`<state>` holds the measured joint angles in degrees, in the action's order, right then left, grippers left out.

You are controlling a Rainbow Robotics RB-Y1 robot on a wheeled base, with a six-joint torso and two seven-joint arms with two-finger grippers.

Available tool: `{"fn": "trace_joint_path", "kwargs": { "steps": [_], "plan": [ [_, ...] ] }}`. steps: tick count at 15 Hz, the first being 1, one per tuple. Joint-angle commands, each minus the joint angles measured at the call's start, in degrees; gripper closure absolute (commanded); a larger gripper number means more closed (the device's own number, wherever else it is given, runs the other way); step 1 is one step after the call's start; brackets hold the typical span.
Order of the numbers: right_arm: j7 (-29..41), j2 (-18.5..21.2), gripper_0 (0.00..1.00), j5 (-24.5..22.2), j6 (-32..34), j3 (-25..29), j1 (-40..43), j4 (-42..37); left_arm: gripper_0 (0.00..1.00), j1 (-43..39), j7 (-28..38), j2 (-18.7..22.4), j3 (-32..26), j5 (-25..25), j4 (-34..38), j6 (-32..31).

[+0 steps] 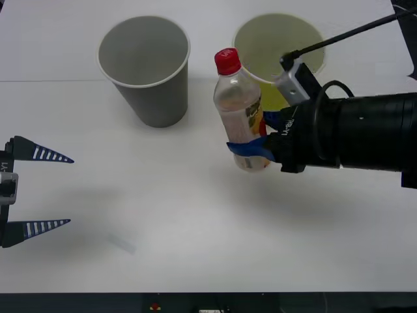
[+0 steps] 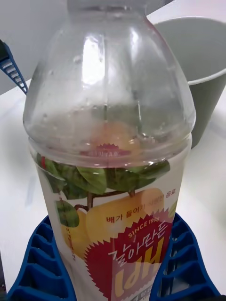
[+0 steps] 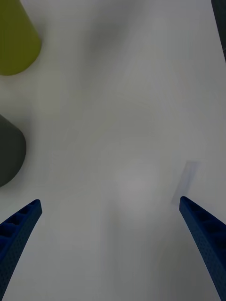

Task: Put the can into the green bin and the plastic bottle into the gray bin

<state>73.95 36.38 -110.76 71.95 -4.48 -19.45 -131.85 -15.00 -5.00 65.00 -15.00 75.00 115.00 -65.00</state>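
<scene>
The right hand (image 1: 251, 149) reaches in from the right of the front view and pinches the bottle (image 1: 240, 111) low on its body, its blue fingers (image 1: 247, 149) pressed against either side of the label. The bottle stands nearly upright, red cap (image 1: 227, 61) on top, in the middle of the frame between the two bins and just in front of the green one. Its base is clear of the white bench (image 1: 195, 222), and shows below the fingers. In the right wrist view the bottle (image 2: 110, 141) sits right up against the camera, clear above and with a label of yellow fruit and green leaves below, and the blue ribbed fingers (image 2: 37, 263) hug both sides at the bottom. The gray bin (image 1: 144, 68) stands upright at upper left of centre in the front view, apart from the bottle; it also shows past the bottle in the right wrist view (image 2: 197, 70). The green bin (image 1: 277, 49) stands upright at upper right, partly behind the right arm. The left hand (image 1: 36, 190) hovers at the left edge, lower half of the frame, fingers spread wide with nothing between them, well apart from both bins. In the left wrist view its fingers (image 3: 19, 225) sit at the bottom corners over bare bench (image 3: 127, 117), with the green bin (image 3: 16, 42) and gray bin (image 3: 9, 150) at the left edge.
</scene>
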Motion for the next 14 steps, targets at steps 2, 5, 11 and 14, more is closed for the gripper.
{"fn": "trace_joint_path", "kwargs": {
  "steps": [2,5,11,14],
  "plan": [
    [2.7,0.8,1.0,0.7,5.0,-0.4,-8.9,3.2,0.0,0.0,0.0,0.0,0.0,0.0,0.0,0.0],
    [2.7,2.4,1.0,1.3,5.0,-4.7,-18.3,9.9,0.0,0.0,0.0,0.0,0.0,0.0,0.0,0.0],
    [2.7,-1.0,1.0,1.4,5.1,-11.5,-36.9,28.8,0.0,0.0,0.0,0.0,0.0,0.0,0.0,0.0],
    [2.1,-4.2,1.0,0.4,5.2,-13.2,-44.5,38.8,0.0,0.0,0.0,0.0,0.0,0.0,0.0,0.0]
  ]
}}
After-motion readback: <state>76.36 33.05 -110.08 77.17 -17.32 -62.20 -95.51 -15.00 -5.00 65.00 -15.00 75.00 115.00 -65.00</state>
